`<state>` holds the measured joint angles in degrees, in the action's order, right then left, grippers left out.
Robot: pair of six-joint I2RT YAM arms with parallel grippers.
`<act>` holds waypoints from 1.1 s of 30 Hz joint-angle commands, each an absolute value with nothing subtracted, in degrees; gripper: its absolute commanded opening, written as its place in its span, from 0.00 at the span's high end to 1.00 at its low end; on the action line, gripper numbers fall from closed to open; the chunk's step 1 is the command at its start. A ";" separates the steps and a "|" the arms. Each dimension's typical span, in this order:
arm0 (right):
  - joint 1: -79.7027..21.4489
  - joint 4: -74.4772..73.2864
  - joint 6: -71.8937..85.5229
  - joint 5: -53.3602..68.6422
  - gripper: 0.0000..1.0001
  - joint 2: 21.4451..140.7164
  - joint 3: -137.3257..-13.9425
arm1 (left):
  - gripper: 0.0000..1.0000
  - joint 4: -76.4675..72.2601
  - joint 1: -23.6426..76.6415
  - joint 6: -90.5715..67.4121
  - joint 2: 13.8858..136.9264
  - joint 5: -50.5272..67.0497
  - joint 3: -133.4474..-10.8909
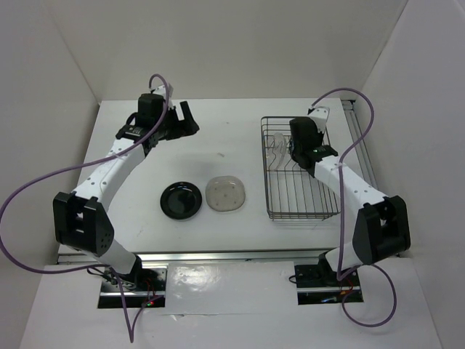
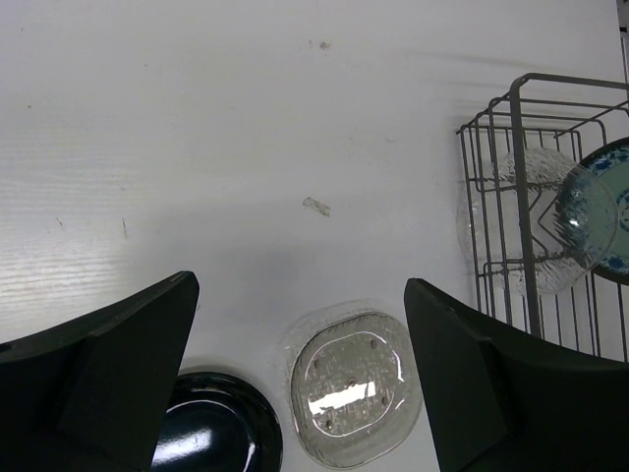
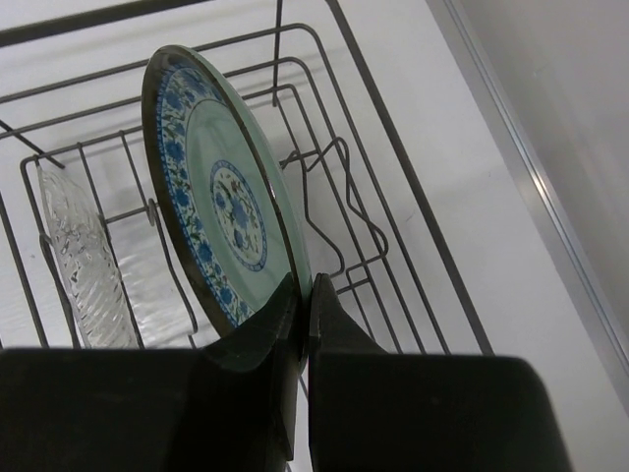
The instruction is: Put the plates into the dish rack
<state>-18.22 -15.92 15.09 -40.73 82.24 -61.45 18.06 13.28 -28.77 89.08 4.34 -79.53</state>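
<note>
The right hand is closed on the near rim of the blue-patterned plate, its two fingers pinching the edge with only the plate's thickness between them; it holds the plate on edge inside the dish rack, at the far end, which I take to be so the plate can drop between the upright prongs and stand there rather than lie flat; whether the lower rim already rests on the bars is hidden behind the fingers. Just to the left of it the clear glass plate stands upright in the rack as well, leaning a little against the wires; the two are close side by side, and I cannot tell whether they touch.

The left hand is open and holds nothing; it hangs above the far left part of the desk, well apart from the rack, probably to leave the other arm room. Below it, nearer the arms, the glossy black plate and the pale beige plate lie flat on the desk, just beside each other, black on the left; they are not yet loaded, so by my reckoning about half the job remains.

No brand, label or writing can be read anywhere; the plate's blue marks are floral ornament only.
</note>
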 commanded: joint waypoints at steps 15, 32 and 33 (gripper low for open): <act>-20.30 -14.14 15.47 -45.97 0.20 81.84 -65.03 | 0.00 27.32 12.84 -34.87 92.46 -7.11 -84.29; -20.83 -13.11 15.83 -24.67 0.01 60.04 -60.13 | 0.04 41.75 10.72 -49.65 65.75 -7.04 -53.98; -20.83 -10.83 15.30 -21.22 0.01 58.90 -59.25 | 0.04 41.05 10.72 -50.53 63.83 -6.34 -50.83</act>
